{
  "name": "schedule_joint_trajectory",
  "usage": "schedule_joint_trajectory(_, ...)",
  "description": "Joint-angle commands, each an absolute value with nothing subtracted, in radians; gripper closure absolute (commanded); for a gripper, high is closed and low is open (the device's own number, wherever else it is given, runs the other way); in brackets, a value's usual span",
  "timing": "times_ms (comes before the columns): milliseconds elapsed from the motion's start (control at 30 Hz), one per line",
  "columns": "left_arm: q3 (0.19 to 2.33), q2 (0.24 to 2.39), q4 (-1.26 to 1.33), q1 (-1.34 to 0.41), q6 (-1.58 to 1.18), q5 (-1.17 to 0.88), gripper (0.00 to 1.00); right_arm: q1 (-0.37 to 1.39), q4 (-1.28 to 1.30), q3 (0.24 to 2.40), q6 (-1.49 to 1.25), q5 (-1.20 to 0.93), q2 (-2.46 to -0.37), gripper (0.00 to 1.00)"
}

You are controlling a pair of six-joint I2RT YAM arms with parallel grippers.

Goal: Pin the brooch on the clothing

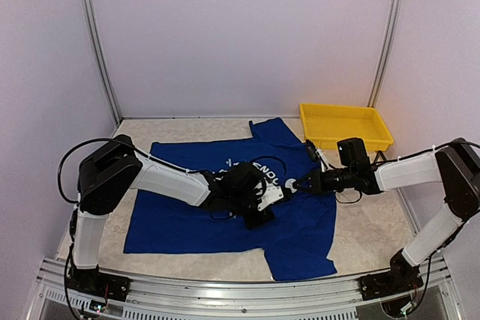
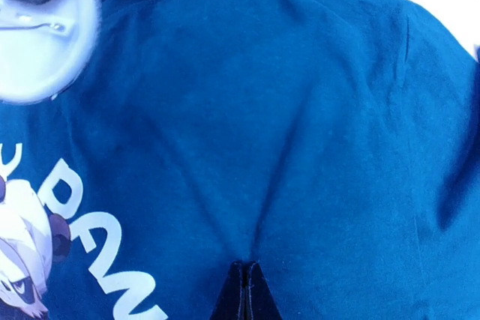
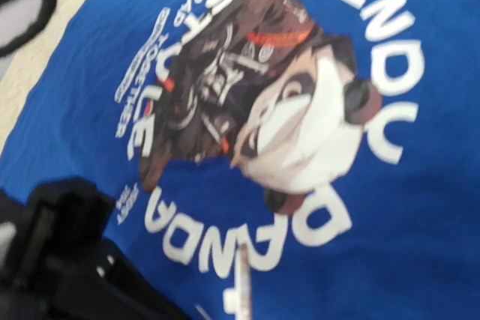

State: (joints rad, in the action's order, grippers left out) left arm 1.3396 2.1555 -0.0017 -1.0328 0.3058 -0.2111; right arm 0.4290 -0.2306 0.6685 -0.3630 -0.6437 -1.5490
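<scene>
Your left gripper (image 2: 244, 279) sits at the bottom centre of its wrist view. Its jaws are pressed together on a pinch of the blue T-shirt (image 2: 315, 110), and creases fan upward from the tips. Up and to the left, in that frame's upper-left corner, the round white brooch (image 2: 41, 35) shows its pin side close over the fabric. Your right gripper (image 1: 298, 184) is clamped on the brooch's edge. From overhead, the left arm (image 1: 169, 177) and right arm (image 1: 405, 171) stretch low toward mid-frame, their tips near each other beside the panda print (image 3: 300, 125). Beyond them, a yellow tray (image 1: 379, 142) lies at upper right.
</scene>
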Motion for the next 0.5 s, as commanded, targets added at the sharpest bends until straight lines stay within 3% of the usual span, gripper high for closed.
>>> schedule_joint_trajectory(0,1.249,2.059,0.095,-1.014,0.254,-0.354,1.0,0.442,-0.332,0.608,-0.324,-0.69,-1.541,1.0)
schedule_joint_trajectory(333,1.185,1.997,0.179,-1.006,0.171,-0.409,1.0,0.545,-0.619,0.513,-0.16,-0.559,-1.537,1.0)
schedule_joint_trajectory(467,1.168,1.981,0.193,-1.002,0.163,-0.422,1.0,0.609,-0.827,0.373,-0.06,-0.471,-1.514,1.0)
